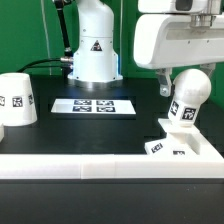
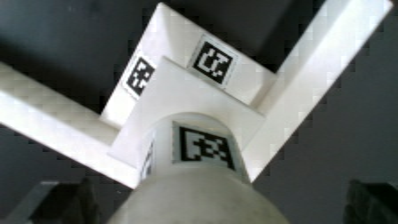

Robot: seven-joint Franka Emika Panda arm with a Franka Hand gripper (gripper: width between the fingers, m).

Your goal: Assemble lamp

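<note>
So the bulb [image 1: 187,97] stands tilted on the square base [image 1: 180,149], tucked in the corner of the white rail [image 1: 90,166] at the exterior view's right. The claw [image 1: 178,78] hangs right above it, fingers spread wide, gripping nothing. The shade [image 1: 18,98] sits well apart on the bench [image 1: 140,122], marker board [image 1: 93,105] between them.

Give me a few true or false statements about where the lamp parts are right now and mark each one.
1. The bulb stands tilted on the square base. True.
2. The shade already sits over the bulb. False: it stands apart on the table at the exterior view's left.
3. The marker board lies flat on the table. True.
4. The gripper is clamped on the shade. False: its jaws are open, above the bulb.
</note>
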